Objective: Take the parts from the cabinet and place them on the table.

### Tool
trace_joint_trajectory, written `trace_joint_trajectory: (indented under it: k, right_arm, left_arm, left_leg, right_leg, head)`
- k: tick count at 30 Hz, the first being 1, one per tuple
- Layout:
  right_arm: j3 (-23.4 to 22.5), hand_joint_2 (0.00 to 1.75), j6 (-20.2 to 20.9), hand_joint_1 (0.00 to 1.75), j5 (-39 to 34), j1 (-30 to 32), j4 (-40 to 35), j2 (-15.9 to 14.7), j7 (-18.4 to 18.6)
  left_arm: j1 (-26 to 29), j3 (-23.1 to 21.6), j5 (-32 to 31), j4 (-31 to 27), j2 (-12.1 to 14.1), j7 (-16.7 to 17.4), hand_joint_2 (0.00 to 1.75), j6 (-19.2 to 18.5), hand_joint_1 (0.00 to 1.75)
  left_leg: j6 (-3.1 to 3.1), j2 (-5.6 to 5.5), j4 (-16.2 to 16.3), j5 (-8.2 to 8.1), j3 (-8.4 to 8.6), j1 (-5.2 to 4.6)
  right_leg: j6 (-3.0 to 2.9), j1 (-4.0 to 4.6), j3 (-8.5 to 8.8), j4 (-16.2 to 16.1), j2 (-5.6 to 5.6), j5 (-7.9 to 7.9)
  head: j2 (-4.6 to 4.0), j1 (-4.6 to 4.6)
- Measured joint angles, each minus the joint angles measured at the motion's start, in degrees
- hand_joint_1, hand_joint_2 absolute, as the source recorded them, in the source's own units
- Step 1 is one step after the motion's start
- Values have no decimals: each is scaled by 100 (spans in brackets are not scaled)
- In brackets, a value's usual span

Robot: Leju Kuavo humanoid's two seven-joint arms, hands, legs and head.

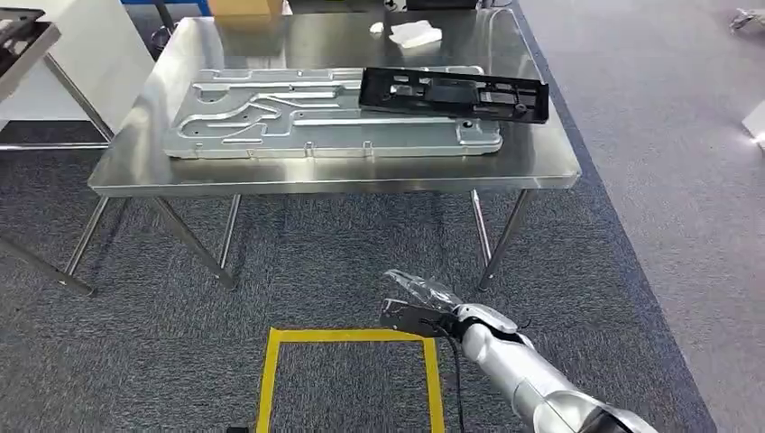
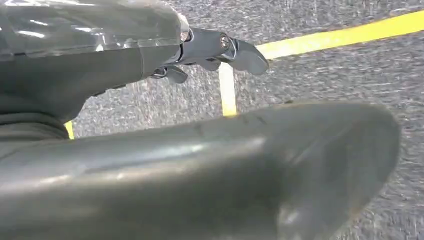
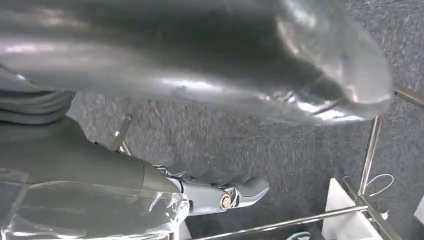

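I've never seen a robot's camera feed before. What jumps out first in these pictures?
The shiny steel table draws the eye first: a large silver metal plate with machined grooves lies flat on it, and a long black plastic part rests across the plate's right end. Below, on the grey carpet, a yellow tape square marks the floor, and the robot's silver right arm reaches in beside it, its right hand holding nothing.

Workshop floor: steel table, machined metal plate, yellow floor tape.
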Motion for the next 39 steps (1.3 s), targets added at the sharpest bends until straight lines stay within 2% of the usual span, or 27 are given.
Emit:
trace_joint_trajectory:
  k: [3, 4, 5, 6, 8, 9, 10, 11, 12, 13, 15, 16, 18, 19, 20, 22, 23, 24, 25, 26, 28, 29, 30, 31, 32, 37, 39]
  right_arm:
    - [-51, 0, -70, 0, -61, 137, -31, 2, -4]
    - [-81, 0, -101, 0, -85, 195, -31, -11, -26]
    - [-121, 0, -136, 0, -116, 243, -31, -48, -55]
    - [-138, 0, -149, 0, -129, 285, -31, -52, -70]
    - [-166, 0, -186, 0, -186, 311, -31, -112, -98]
    - [-184, 0, -208, 0, -241, 335, -28, -138, -98]
    - [-236, 0, -240, 0, -307, 418, -24, -194, -79]
    - [-334, 0, -336, 0, -440, 612, 28, -299, 45]
    - [-479, 0, -482, 0, -641, 868, 96, -365, 237]
    - [-674, 0, -681, 0, -899, 1158, 195, -451, 497]
    - [-1019, 0, -986, 0, -1279, 1687, 326, -590, 816]
    - [-1130, 0, -1093, 0, -1411, 1896, 367, -677, 950]
    - [-1406, 0, -1329, 0, -1789, 2312, 488, -824, 1225]
    - [-1614, 0, -1399, 0, -2030, 2594, 545, -866, 1292]
    - [-1898, 0, -1436, 0, -2320, 2815, 603, -925, 1313]
    - [-2394, 0, -1469, 0, -2724, 3352, 711, -1010, 1392]
    - [-2589, 0, -1476, 0, -2835, 3577, 756, -1036, 1443]
    - [-2784, 0, -1480, 0, -2961, 3735, 802, -1058, 1506]
    - [-2959, 0, -1480, 0, -3096, 3873, 831, -1073, 1589]
    - [-3112, 0, -1482, 0, -3193, 3963, 850, -1082, 1652]
    - [-3314, 0, -1484, 0, -3272, 4059, 883, -1093, 1690]
    - [-3413, 0, -1484, 0, -3311, 4088, 892, -1097, 1694]
    - [-3486, 0, -1482, 0, -3344, 4109, 892, -1097, 1696]
    - [-3565, 0, -1491, 0, -3377, 4127, 892, -1097, 1692]
    - [-3631, 0, -1511, 0, -3408, 4140, 898, -1097, 1683]
    - [-3650, 0, -1517, 0, -3418, 4139, 898, -1097, 1677]
    - [-3766, 0, -1570, 0, -3464, 4151, 911, -1104, 1628]
  left_arm:
    - [-23, 0, -5, 0, -2, 0, 0, 0, 0]
    - [-14, 0, -7, 0, -13, 0, 0, 0, 0]
    - [-21, -2, 0, 0, -15, -2, 0, 0, 0]
    - [-15, 0, 0, 0, -15, -7, 0, 4, 0]
    - [-8, 0, 2, 0, -15, -9, 0, 15, 0]
    - [-12, 0, 2, 0, -15, -13, 0, 17, 0]
    - [-18, 0, 0, 0, -15, -17, 0, 33, 0]
    - [-21, -2, -2, 0, -20, -28, 0, 65, 0]
    - [-18, -2, -5, -2, -33, -46, 0, 105, 0]
    - [-9, -2, 2, -2, -46, -77, 0, 151, 0]
    - [-2, -2, 6, -2, -57, -129, 0, 197, 0]
    - [6, -2, 8, -2, -61, -153, 0, 201, 0]
    - [41, -2, 9, -2, -61, -184, 0, 210, 0]
    - [56, -2, 6, -2, -61, -186, 0, 223, 0]
    - [66, -7, 6, -2, -61, -181, 0, 245, 0]
    - [87, -13, -7, -2, -68, -129, 0, 258, 0]
    - [102, -24, -9, -2, -77, -89, 0, 258, 0]
    - [108, -50, -15, -2, -81, -55, 0, 262, 0]
    - [104, -85, -26, -2, -81, -14, 0, 286, 0]
    - [98, -116, -50, -2, -81, 26, 0, 315, 0]
    - [83, -144, -85, -2, -81, 63, 0, 321, 0]
    - [70, -146, -96, -2, -81, 72, 0, 319, 0]
    - [52, -146, -105, -2, -74, 81, 0, 317, 0]
    - [20, -151, -120, -2, -77, 81, 0, 308, 0]
    - [-6, -166, -125, -2, -79, 81, 0, 297, 0]
    - [-14, -168, -129, -2, -79, 81, 0, 291, 0]
    - [-8, -234, -144, -2, -94, 81, 0, 267, 0]
  left_leg:
    - [118, 2, 15, 123, -108, -50]
    - [159, 28, -63, 244, -157, 40]
    - [170, 51, -58, 331, -202, 30]
    - [187, 49, -72, 423, -292, 31]
    - [228, 57, -68, 575, -501, 31]
    - [208, 73, -60, 650, -596, 32]
    - [192, 80, -52, 721, -699, 41]
    - [172, 81, -46, 781, -784, 56]
    - [149, 77, -39, 834, -857, 76]
    - [116, 50, -21, 880, -918, 101]
    - [43, -36, 77, 930, -1005, 88]
    - [-10, -35, 90, 971, -1018, 89]
    - [-119, -11, 36, 1066, -1016, 108]
    - [-153, 0, 39, 1060, -1039, 131]
    - [-154, 9, 130, 868, -1073, 150]
    - [-162, 18, 782, 61, -1260, 151]
    - [-169, 17, 1225, -265, -1332, 148]
    - [-172, 16, 1571, -399, -1369, 141]
    - [-163, 16, 1821, -314, -1347, 138]
    - [-146, 15, 1857, -42, -1245, 130]
    - [-78, 15, 1463, 433, -828, 93]
    - [-11, 12, 992, 384, -442, 55]
    - [38, 14, 437, 126, 6, -4]
    - [82, 28, -46, -47, 234, -1]
    - [89, 29, -153, -138, 255, -18]
    - [94, 28, -136, -133, 253, -20]
    - [178, 27, -161, -50, 205, -5]
  right_leg:
    - [108, -32, 28, -93, -24, 175]
    - [143, -20, -16, -61, -4, 187]
    - [190, -37, -90, 5, 34, -26]
    - [242, -56, -154, 219, 53, -413]
    - [336, -128, -290, 1000, 50, -1172]
    - [375, -155, -304, 1342, 49, -1314]
    - [412, -188, -269, 1570, 47, -1198]
    - [441, -222, -130, 1568, 45, -969]
    - [471, -259, 138, 1358, 44, -743]
    - [497, -296, 549, 926, 40, -649]
    - [485, -292, 1338, -124, 31, -1005]
    - [381, -270, 1372, -217, 37, -1096]
    - [279, -215, 1295, -181, 69, -1024]
    - [200, -250, 1273, -224, 54, -949]
    - [156, -248, 1235, -234, 5, -896]
    - [65, -216, 1115, -231, -46, -803]
    - [51, -195, 1039, -228, -62, -746]
    - [39, -172, 950, -215, -63, -688]
    - [30, -150, 833, -202, -49, -640]
    - [30, -130, 722, -179, -42, -578]
    - [48, -111, 539, -118, -15, -482]
    - [67, -112, 483, -89, 2, -439]
    - [98, -98, 465, -65, 11, -411]
    - [132, -83, 449, -27, 9, -387]
    - [162, -87, 414, -10, -4, -345]
    - [168, -91, 410, -12, -4, -334]
    - [251, -82, 400, -41, -13, -259]
  head:
    - [0, 0]
    - [0, -4]
    - [0, -4]
    - [-2, 5]
    - [0, 5]
    - [0, 5]
    - [0, 5]
    - [0, 5]
    - [0, 5]
    - [0, 5]
    - [0, 16]
    - [0, 11]
    - [0, 11]
    - [0, 11]
    - [0, 11]
    - [0, 11]
    - [0, 11]
    - [0, 9]
    - [0, 9]
    - [0, 11]
    - [0, 9]
    - [0, 9]
    - [0, 9]
    - [0, 9]
    - [-2, 11]
    - [0, 9]
    - [0, 9]
